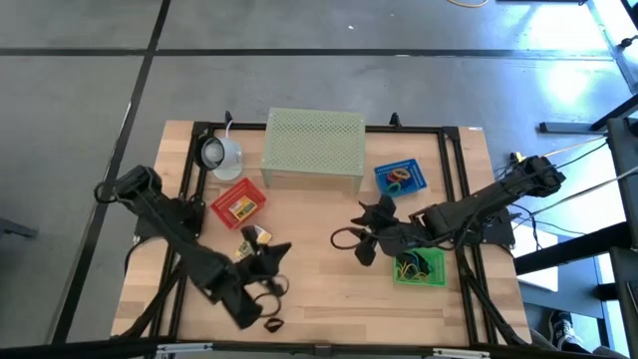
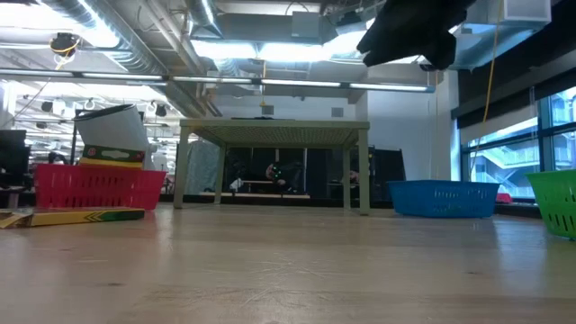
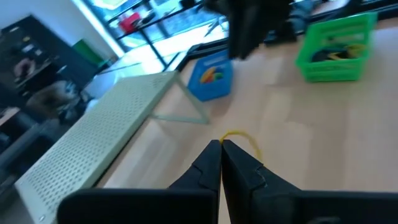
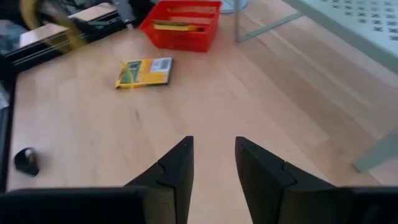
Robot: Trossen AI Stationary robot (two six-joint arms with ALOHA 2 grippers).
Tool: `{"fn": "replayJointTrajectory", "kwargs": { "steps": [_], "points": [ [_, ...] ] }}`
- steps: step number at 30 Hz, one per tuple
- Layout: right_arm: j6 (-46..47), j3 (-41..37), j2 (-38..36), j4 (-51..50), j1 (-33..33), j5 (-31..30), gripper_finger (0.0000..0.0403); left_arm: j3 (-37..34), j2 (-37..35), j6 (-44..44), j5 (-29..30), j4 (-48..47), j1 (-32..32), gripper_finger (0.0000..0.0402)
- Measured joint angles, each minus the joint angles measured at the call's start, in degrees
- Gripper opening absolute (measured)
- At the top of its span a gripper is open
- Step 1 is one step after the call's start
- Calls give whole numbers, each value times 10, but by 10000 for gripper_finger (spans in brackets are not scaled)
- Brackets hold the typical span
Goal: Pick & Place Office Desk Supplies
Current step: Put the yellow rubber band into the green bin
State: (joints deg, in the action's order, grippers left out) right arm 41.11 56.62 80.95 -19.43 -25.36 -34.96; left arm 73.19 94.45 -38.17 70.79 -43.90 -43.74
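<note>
My left gripper (image 3: 222, 149) is shut, and a thin yellow loop (image 3: 244, 137) pokes out past its tips; in the high view it hovers near the table's near-left part (image 1: 279, 252). A yellow printed packet (image 1: 256, 234) lies flat on the wood just beside it, also visible in the right wrist view (image 4: 144, 73). My right gripper (image 4: 214, 152) is open above bare wood at mid-table (image 1: 361, 242), holding nothing. A black clip (image 4: 26, 160) lies near the near edge (image 1: 271, 324). Loops fill the green basket (image 1: 419, 266) and the blue basket (image 1: 401, 177). My left gripper pinches the yellow loop between its two fingers at their free ends. A short arc of the loop (image 3: 249, 140) sticks out beyond the tips. The fingers hide the rest of the loop, and it shows no touch with the table.
The pale green perforated stand (image 1: 314, 147) stands at the far middle on thin legs. A red basket (image 1: 237, 202) with a yellow packet inside sits left of it, and a white cup (image 1: 221, 153) behind that. Bare wood lies between the two grippers.
</note>
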Motion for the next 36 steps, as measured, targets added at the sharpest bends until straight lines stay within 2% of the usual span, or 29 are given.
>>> {"fn": "replayJointTrajectory", "kwargs": {
  "steps": [8,13,15,20,25,30,32,36],
  "points": [
    [-72,0,0,90,-33,-2,119,0,0,0,-3,4,65,3],
    [-74,0,0,115,-42,-2,119,0,0,4,-11,7,97,2],
    [-73,1,8,120,-44,-2,119,0,0,4,-23,16,107,3],
    [-80,1,39,140,-47,1,119,0,0,35,-97,54,120,2],
    [-68,0,52,143,-33,41,119,0,0,109,-123,121,120,2],
    [-72,0,52,160,-20,46,119,1,4,154,-130,176,120,3],
    [-102,0,52,172,-15,66,119,1,11,181,-137,197,121,2],
    [-190,0,52,186,-7,145,119,1,26,249,-162,259,128,3]
  ]
}}
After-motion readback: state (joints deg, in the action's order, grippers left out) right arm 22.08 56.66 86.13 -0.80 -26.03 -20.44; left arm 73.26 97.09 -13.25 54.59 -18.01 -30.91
